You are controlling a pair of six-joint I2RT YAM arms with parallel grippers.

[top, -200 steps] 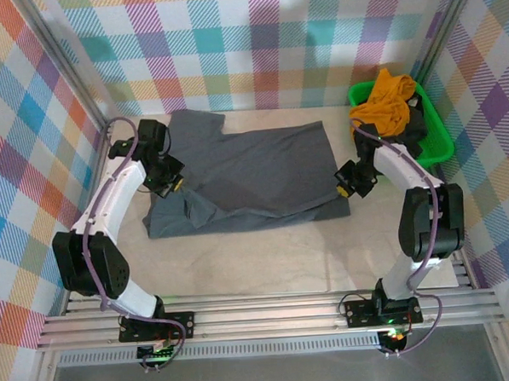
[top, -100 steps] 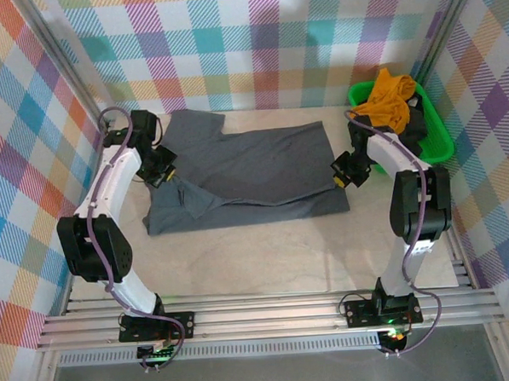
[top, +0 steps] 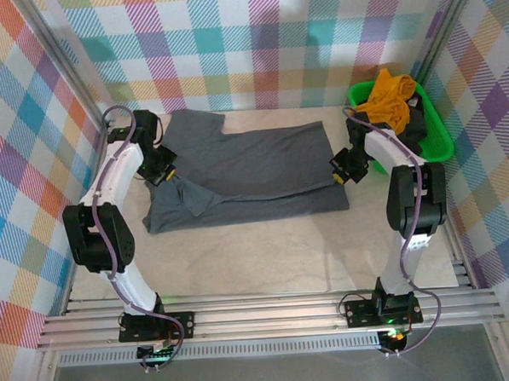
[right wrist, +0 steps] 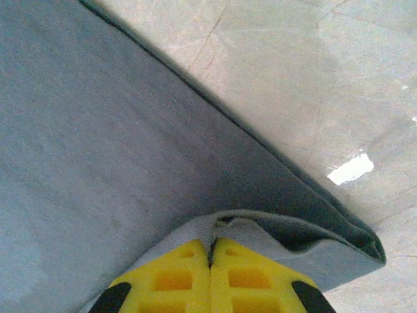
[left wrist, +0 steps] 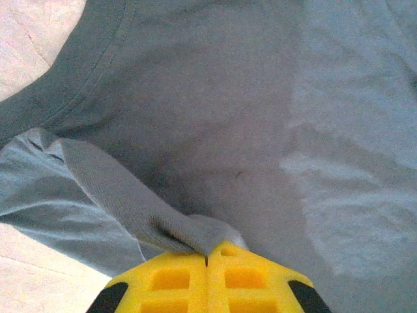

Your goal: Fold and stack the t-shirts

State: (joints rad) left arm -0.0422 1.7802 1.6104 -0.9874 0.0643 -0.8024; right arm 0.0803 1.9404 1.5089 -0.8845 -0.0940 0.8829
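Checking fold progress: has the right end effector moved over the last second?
Yes. In the top view the right end effector, shut on the slate-grey t-shirt, has shifted toward the back wall, nearer the green bin.

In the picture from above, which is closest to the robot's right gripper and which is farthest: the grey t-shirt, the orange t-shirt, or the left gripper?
1. grey t-shirt: middle of the table, right edge pinched in the jaws of the right gripper.
2. orange t-shirt: in the green bin, back right.
3. left gripper: across the table, at the shirt's left side.
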